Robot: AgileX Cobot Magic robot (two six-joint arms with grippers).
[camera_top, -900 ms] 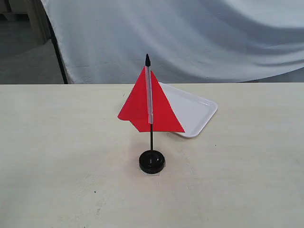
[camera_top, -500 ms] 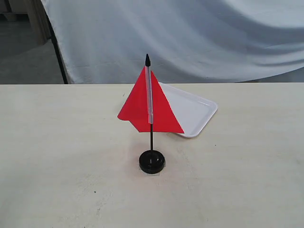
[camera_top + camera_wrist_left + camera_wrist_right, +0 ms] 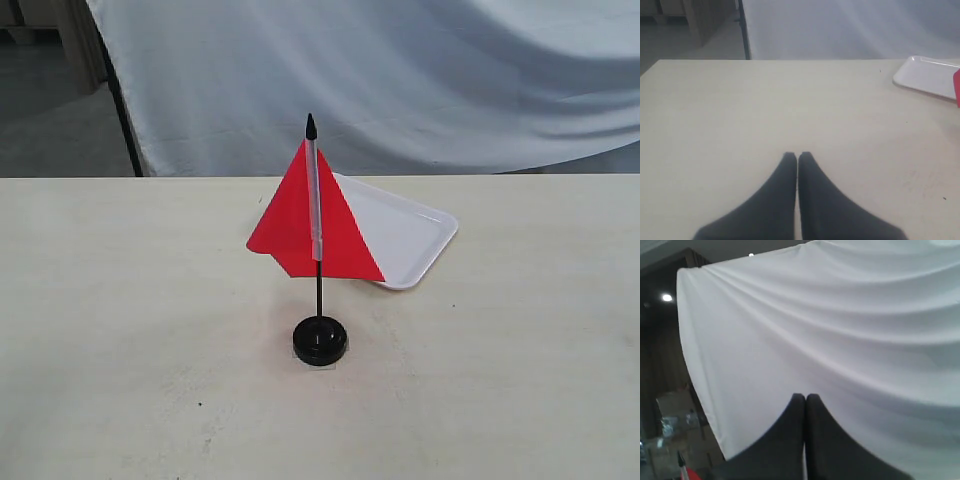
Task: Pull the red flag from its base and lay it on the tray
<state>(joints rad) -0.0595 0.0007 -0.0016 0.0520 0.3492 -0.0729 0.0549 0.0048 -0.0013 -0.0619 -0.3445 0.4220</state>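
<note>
The red flag (image 3: 300, 225) stands upright on its thin black pole, planted in the glossy black round base (image 3: 320, 342) at the middle of the table. Behind it to the right lies the white tray (image 3: 405, 235), holding nothing; the flag cloth covers part of it. Neither arm shows in the exterior view. My left gripper (image 3: 797, 156) is shut with nothing in it, well above bare table, the tray (image 3: 927, 75) and a sliver of the red flag (image 3: 957, 87) far off at the frame's edge. My right gripper (image 3: 805, 397) is shut and empty, facing the white cloth backdrop.
A white cloth (image 3: 400, 80) hangs behind the table's far edge. The pale tabletop (image 3: 120, 320) stretches wide on both sides of the base. Boxes and a dark room corner (image 3: 670, 440) show in the right wrist view.
Only the lower edge of the flag cloth has shifted slightly; pole, base and tray stay where they were.
</note>
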